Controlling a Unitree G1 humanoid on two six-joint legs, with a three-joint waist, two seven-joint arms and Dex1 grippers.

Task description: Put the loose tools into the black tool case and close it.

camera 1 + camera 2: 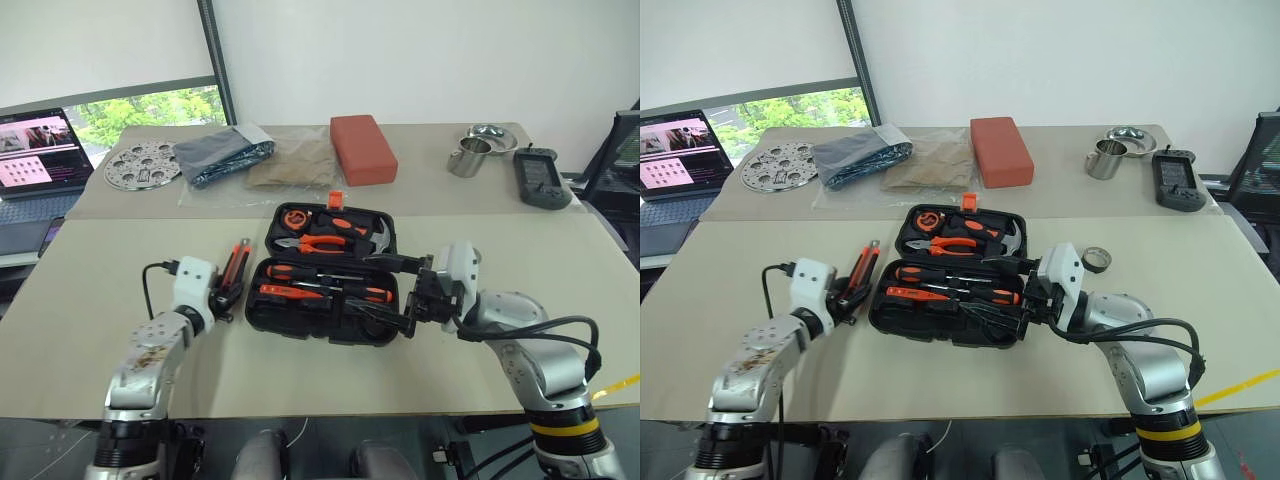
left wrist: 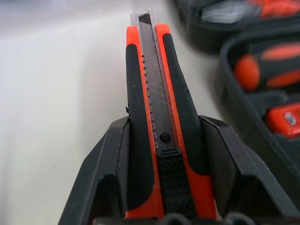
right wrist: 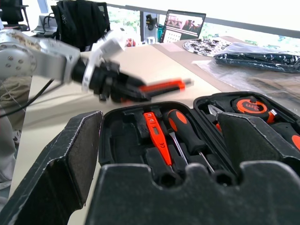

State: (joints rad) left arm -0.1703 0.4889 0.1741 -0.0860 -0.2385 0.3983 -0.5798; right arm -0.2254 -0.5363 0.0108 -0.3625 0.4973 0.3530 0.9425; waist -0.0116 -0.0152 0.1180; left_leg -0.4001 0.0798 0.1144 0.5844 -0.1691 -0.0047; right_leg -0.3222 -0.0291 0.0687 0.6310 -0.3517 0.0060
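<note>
Currently left claw (image 2: 161, 154) is clamped on the utility knife (image 2: 157, 108): both black fingers (image 2: 110, 173) press the knife's orange-and-black sides, slider end seated between them, blade end pointing away from the wrist. Knife sits just left of the black tool case (image 1: 325, 270); can't tell if it touches the desk (image 1: 90, 300).

Right claw (image 1: 395, 295) is spread wide, holding nothing. It hovers at the case's right edge, fingers (image 3: 70, 164) pointing across the near tray, not gripping any tool.

Case lies open mid-desk, lid flat behind the tray, orange latch (image 1: 335, 199) at the far edge. Near tray carries screwdrivers (image 1: 330, 292) with orange and orange-and-black handles. Lid half carries tape measure (image 1: 295, 217), pliers (image 1: 320, 241) and hammer (image 1: 375, 237).

Small grey tape roll (image 1: 1096, 259) lies on the desk right of the case, just beyond the right arm, outside the case.

Far desk: red block (image 1: 362, 148), metal cup (image 1: 468, 156), dark handheld device (image 1: 540, 177), perforated metal disc (image 1: 142, 163).
</note>
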